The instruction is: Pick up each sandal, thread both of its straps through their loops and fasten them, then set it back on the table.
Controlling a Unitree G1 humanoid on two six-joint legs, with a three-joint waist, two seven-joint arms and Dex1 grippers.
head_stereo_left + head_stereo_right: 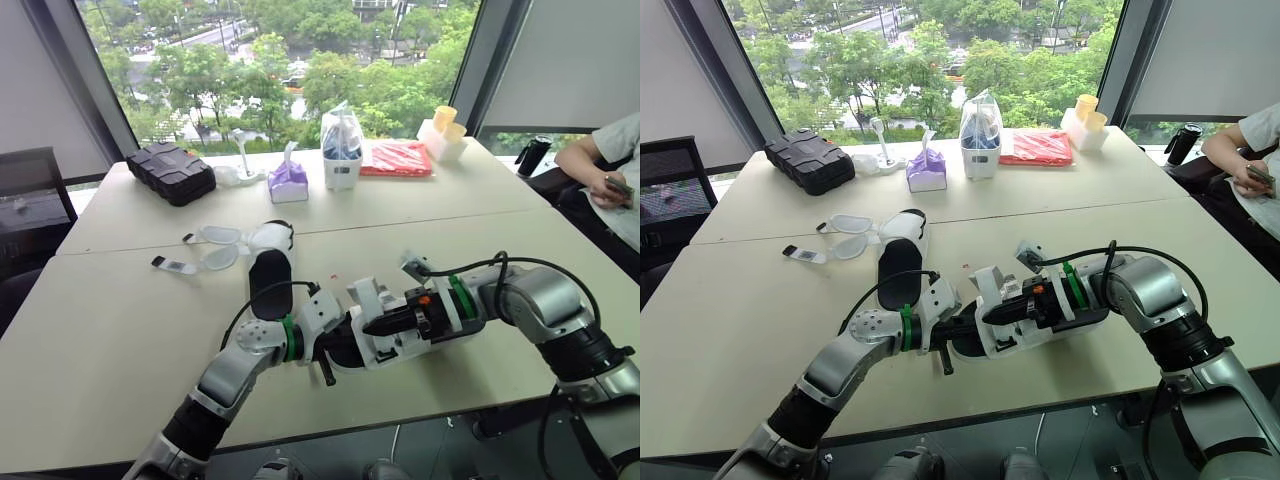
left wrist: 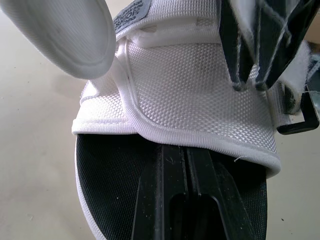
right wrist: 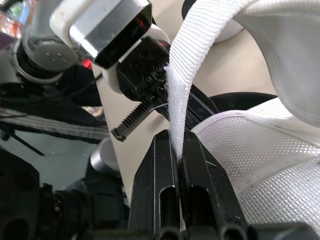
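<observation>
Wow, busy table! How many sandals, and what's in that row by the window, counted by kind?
Sandals: 2, one held, one lying flat
Black case: 1
White stand: 1
Purple tissue pack: 1
Clear bagged container: 1
Red packet: 1
White box of yellow cups: 1
Total: 8

Tips of the left pincer [image 2: 186, 150] lie hidden under the sandal [image 2: 200, 90] upper.
</observation>
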